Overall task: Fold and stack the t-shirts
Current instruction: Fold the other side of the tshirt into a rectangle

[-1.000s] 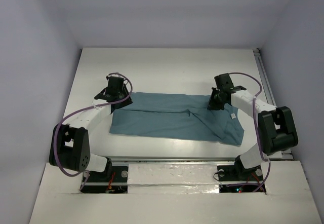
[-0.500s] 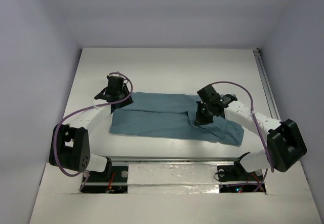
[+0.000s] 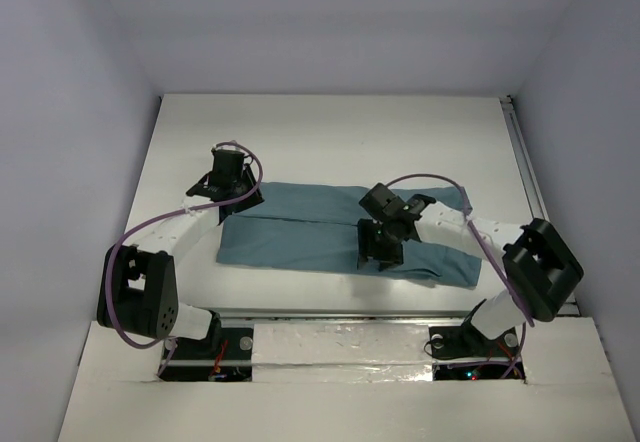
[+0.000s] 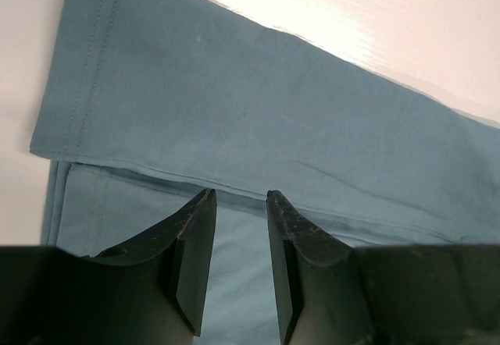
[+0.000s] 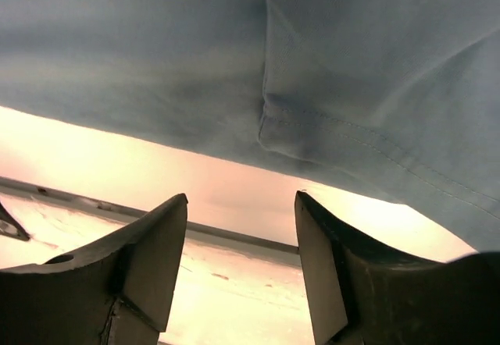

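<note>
The teal t-shirt (image 3: 300,234) lay folded in a long strip across the middle of the table (image 3: 330,132). The left gripper (image 4: 238,197) hung over its far left corner, fingers parted only narrowly, gripping nothing. The right gripper (image 5: 241,198) hovered at the shirt's near edge, jaws wide and empty!

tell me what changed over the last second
The right gripper swept left and toward the near edge, drawing the loose flap on the right part of the t-shirt along, then opened and let go. The left gripper stayed put at the shirt's far left corner.
</note>
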Controlling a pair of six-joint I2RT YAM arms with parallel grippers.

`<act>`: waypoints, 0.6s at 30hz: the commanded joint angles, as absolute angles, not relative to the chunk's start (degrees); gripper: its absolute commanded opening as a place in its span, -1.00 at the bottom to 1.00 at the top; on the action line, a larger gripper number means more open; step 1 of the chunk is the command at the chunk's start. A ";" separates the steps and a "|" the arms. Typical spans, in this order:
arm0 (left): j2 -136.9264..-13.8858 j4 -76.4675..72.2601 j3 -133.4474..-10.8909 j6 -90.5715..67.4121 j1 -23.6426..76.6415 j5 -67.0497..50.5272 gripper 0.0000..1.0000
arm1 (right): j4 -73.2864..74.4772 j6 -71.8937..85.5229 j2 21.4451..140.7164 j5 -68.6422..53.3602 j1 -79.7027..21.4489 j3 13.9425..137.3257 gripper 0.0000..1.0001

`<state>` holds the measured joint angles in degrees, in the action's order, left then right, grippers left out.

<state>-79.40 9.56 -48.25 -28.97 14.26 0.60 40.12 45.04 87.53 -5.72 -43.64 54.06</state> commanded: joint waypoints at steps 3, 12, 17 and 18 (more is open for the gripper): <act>-77.78 8.62 -49.22 -28.65 14.33 0.26 -0.42 | 45.34 43.78 83.94 4.71 -43.07 61.78 -0.07; -81.74 6.68 -51.59 -28.30 14.33 -1.84 -0.42 | 40.08 42.80 72.07 6.95 -24.35 51.25 -1.00; -82.70 6.77 -52.21 -27.86 14.85 -2.11 -0.41 | 41.92 48.59 68.13 3.08 -24.35 42.73 -1.00; -82.71 6.85 -52.12 -27.77 14.85 -2.20 -0.42 | 42.18 50.95 66.64 2.99 -24.35 39.32 -1.00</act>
<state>-82.81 8.32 -49.89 -28.67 14.59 -1.34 40.95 45.82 70.32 4.51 -23.75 44.86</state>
